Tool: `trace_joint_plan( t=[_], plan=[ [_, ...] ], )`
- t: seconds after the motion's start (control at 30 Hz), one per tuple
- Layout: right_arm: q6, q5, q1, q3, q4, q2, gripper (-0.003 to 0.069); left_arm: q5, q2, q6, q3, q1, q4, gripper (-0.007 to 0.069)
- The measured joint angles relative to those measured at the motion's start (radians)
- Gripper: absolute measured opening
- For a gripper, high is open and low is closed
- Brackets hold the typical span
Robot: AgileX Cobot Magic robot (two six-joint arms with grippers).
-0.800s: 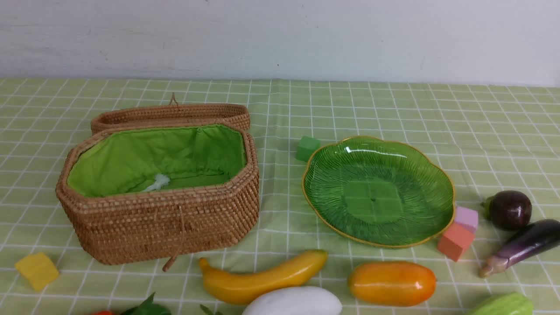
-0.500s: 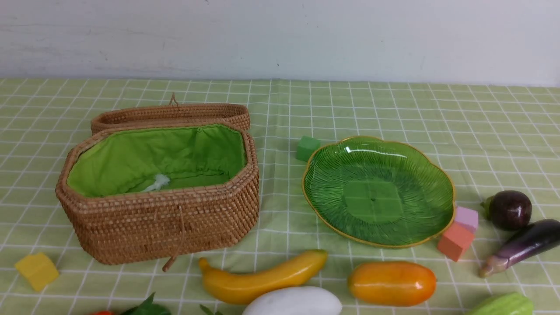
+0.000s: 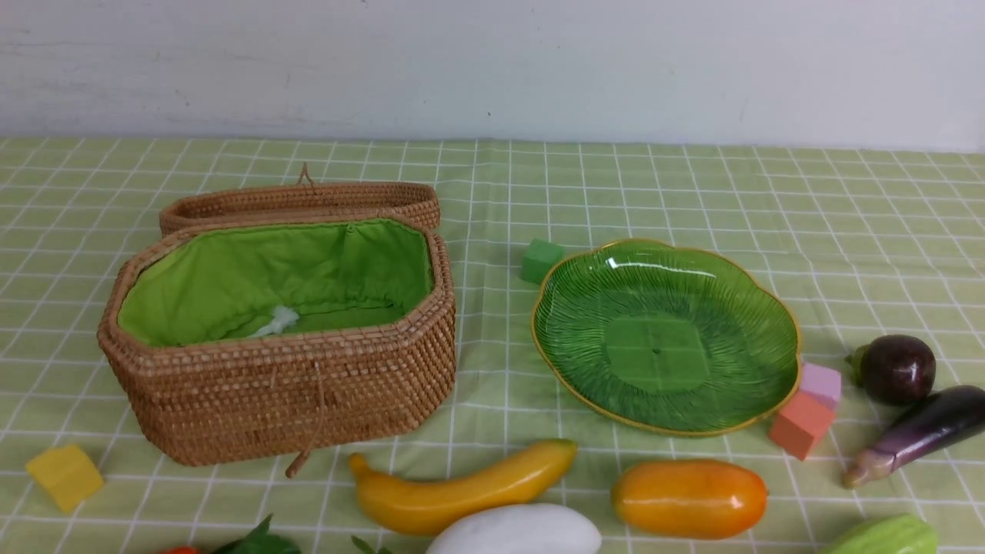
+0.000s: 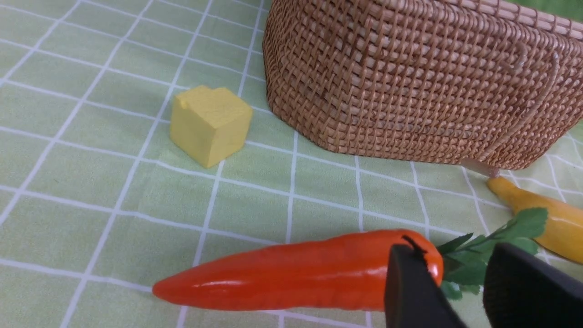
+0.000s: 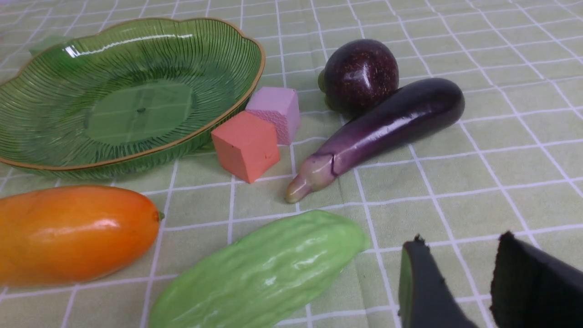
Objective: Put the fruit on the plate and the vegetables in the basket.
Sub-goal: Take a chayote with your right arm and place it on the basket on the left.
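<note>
In the front view the open basket (image 3: pixel 292 385) stands centre left and the plate (image 3: pixel 662 338) centre right. The banana (image 3: pixel 462 485), white vegetable (image 3: pixel 515 531) and orange fruit (image 3: pixel 689 498) lie along the lower edge, with the purple fruit (image 3: pixel 896 369) and eggplant (image 3: pixel 919 435) at the right edge. The left tool (image 4: pixel 451 255), near the leafy end of the carrot (image 4: pixel 296 273), and the right tool (image 5: pixel 460 241) are both partly open and grip nothing.

Right gripper (image 5: pixel 460 241) hangs low over the checked cloth (image 5: pixel 501 150), jaws apart, only cloth showing between them. Just beside it lies a bumpy light-green gourd (image 5: pixel 259 269). The orange-yellow oblong fruit (image 5: pixel 73 232) sits near the green glass plate (image 5: pixel 136 105). An orange cube (image 5: pixel 246 146) and a pink cube (image 5: pixel 275 111) touch by the plate's rim. The eggplant (image 5: pixel 387 123) rests against the round dark purple fruit (image 5: pixel 360 75).
</note>
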Motion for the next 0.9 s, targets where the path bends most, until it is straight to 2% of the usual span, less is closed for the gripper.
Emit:
trace_joint_plan(
  t=[0.77, 0.9],
  plan=[
    [0.0, -0.001, 0.0, 0.0, 0.0, 0.0, 0.024, 0.0, 0.0, 0.0, 0.0, 0.0, 0.0, 0.0239],
    [0.0, -0.046, 0.0, 0.007, 0.001, 0.0, 0.024, 0.0, 0.0, 0.0, 0.0, 0.0, 0.0, 0.0239]
  ],
)
